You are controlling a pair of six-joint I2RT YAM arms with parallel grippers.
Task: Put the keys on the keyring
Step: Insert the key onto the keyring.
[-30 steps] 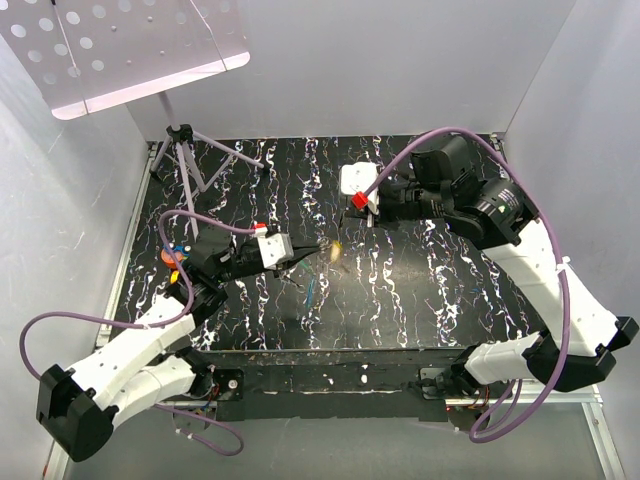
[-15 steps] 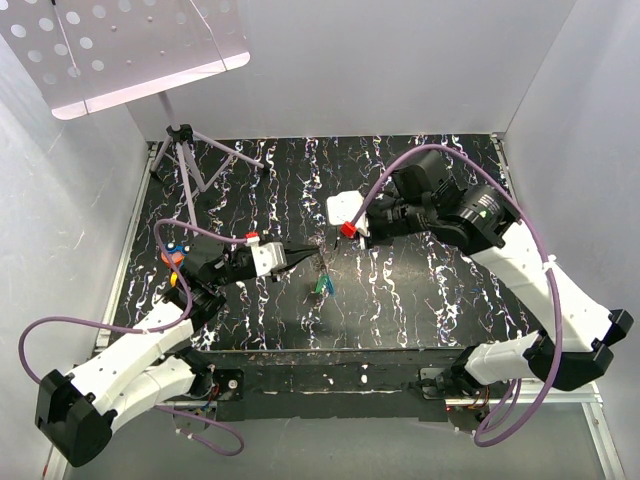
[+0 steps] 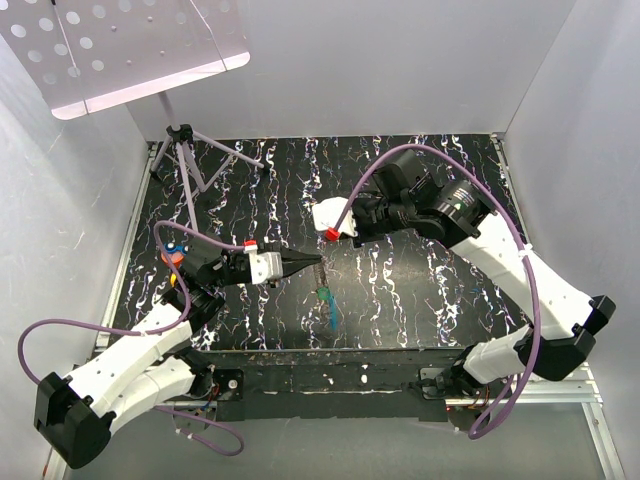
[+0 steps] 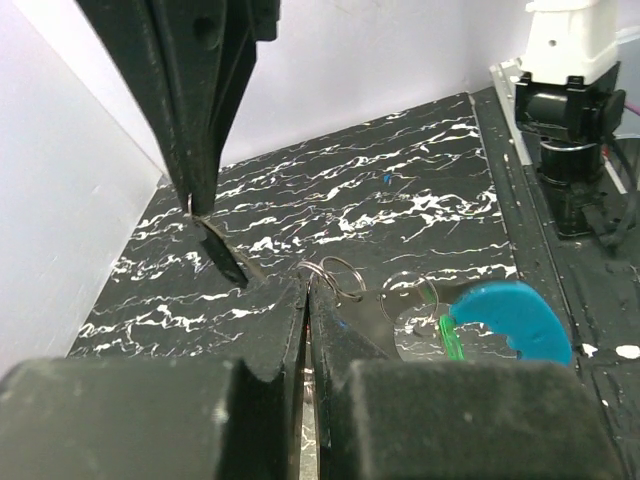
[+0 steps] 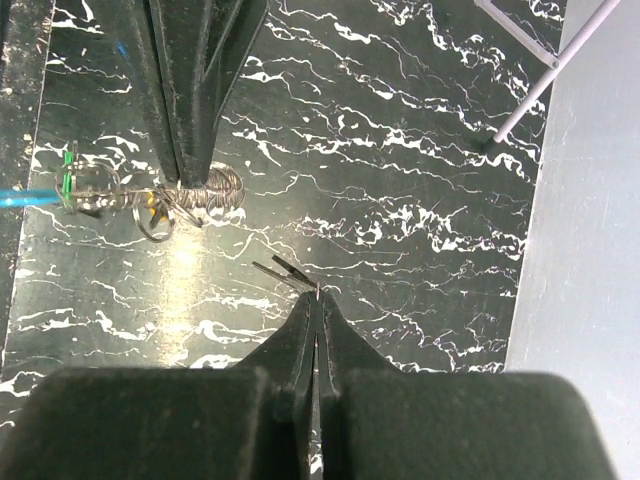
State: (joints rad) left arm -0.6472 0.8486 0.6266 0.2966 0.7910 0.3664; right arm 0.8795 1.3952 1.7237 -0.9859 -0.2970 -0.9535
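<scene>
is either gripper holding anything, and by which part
The left gripper pinches the keyring by its wire coil, with a blue key dangling from it. The right gripper is shut; whether it holds anything cannot be told.

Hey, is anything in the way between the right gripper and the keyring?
Nothing visible. The keyring is pinched in the shut jaws of the left gripper, and only bare table shows between it and the thin dark piece at the right gripper's tips.

Bright overhead light glares off the glossy black table (image 5: 190, 275); wrist-view foregrounds blur.
</scene>
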